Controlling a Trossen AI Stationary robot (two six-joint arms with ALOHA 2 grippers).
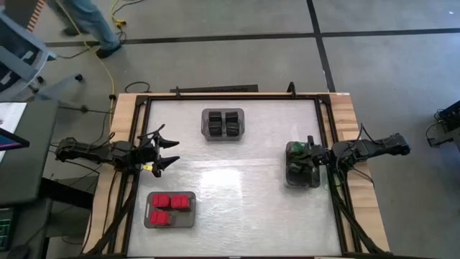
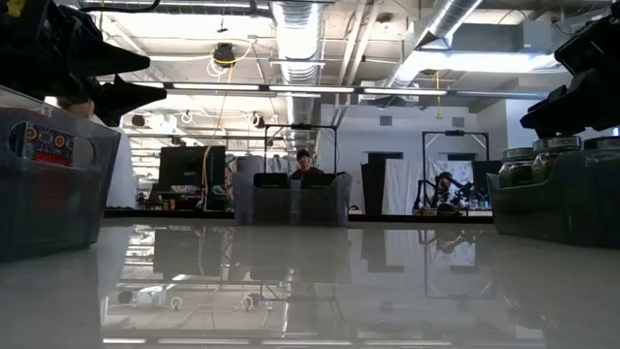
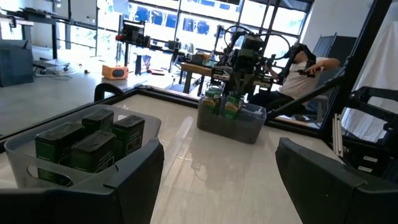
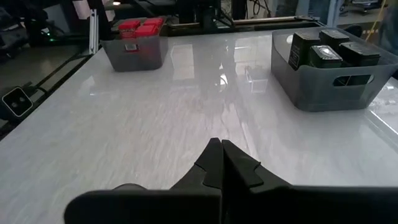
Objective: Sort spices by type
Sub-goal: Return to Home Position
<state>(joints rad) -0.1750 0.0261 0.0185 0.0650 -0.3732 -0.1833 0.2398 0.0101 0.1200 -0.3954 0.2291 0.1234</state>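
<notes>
Three grey trays stand on the white table. The far-middle tray (image 1: pixel 205 124) holds several black cube containers (image 1: pixel 223 124) (image 3: pixel 87 143) (image 4: pixel 326 53). The near-left tray (image 1: pixel 149 216) holds red boxes (image 1: pixel 171 205) (image 4: pixel 138 27). The right tray (image 1: pixel 291 180) holds green-lidded jars (image 1: pixel 298 162) (image 3: pixel 224 106) (image 2: pixel 542 147). My left gripper (image 1: pixel 171 152) (image 3: pixel 217 186) hangs open above the table's left side and holds nothing. My right gripper (image 1: pixel 310 153) (image 4: pixel 221 158) is shut and empty, over the jar tray's left part, just above the jars.
A dark frame (image 1: pixel 323 144) runs around the table top, with wooden edges outside it. The middle of the table (image 1: pixel 244 180) between the three trays is bare. A person's legs (image 1: pixel 90 21) show on the floor beyond the far left corner.
</notes>
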